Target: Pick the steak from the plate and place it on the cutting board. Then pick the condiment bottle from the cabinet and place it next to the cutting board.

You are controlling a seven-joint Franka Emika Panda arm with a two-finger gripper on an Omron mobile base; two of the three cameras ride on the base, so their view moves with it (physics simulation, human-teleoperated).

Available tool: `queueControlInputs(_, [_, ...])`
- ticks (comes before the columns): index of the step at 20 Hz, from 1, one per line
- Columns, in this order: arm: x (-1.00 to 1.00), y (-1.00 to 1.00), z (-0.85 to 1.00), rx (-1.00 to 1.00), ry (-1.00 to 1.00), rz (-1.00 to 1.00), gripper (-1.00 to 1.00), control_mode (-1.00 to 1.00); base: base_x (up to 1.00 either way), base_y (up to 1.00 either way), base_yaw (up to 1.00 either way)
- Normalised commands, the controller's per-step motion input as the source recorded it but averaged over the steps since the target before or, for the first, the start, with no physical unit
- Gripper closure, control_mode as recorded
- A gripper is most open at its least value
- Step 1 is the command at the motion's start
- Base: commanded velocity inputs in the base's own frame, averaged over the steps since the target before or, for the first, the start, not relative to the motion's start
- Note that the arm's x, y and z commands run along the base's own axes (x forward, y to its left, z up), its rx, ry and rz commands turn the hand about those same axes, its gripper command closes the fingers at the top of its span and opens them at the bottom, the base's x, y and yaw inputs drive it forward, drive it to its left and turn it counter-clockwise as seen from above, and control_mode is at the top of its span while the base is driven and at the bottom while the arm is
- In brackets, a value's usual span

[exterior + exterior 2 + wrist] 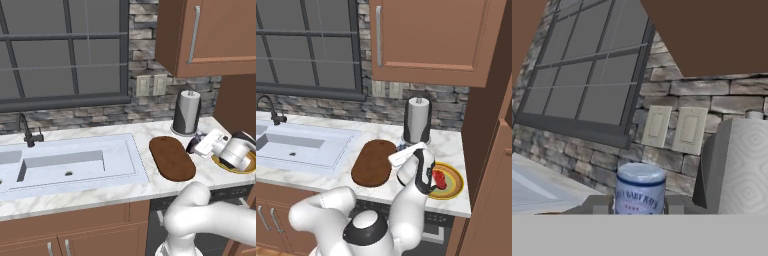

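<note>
beside the dark brown cutting board (373, 162), the red steak (440, 179) lay on the yellow-orange plate (455, 184); the paper towel roll (747, 165) wore grey diamonds.

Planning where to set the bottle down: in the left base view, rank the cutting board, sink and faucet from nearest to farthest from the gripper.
1. cutting board, just left of the gripper.
2. sink, further left along the counter.
3. faucet, far left, behind the sink.
</note>
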Motion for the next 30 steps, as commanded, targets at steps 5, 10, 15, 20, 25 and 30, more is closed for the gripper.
queueControlInputs(5, [0.15,-0.05,-0.12,0.0,0.0,0.0,1.0,-1.0,0.0,0.0,0.0])
queueControlInputs(10, [0.03,0.0,-0.3,0.0,0.0,0.0,1.0,-1.0,0.0,0.0,0.0])
queueControlInputs(15, [0.03,0.0,-0.35,0.0,0.0,0.0,1.0,-1.0,0.0,0.0,0.0])
queueControlInputs(20, [0.02,0.0,-0.26,0.0,0.0,0.0,1.0,-1.0,0.0,0.0,0.0])
queueControlInputs(25, [0.0,0.0,-0.2,0.0,0.0,0.0,1.0,-1.0,0.0,0.0,0.0])
queueControlInputs(30, [0.0,0.0,-0.16,0.0,0.0,0.0,-1.0,-1.0,0.0,0.0,0.0])
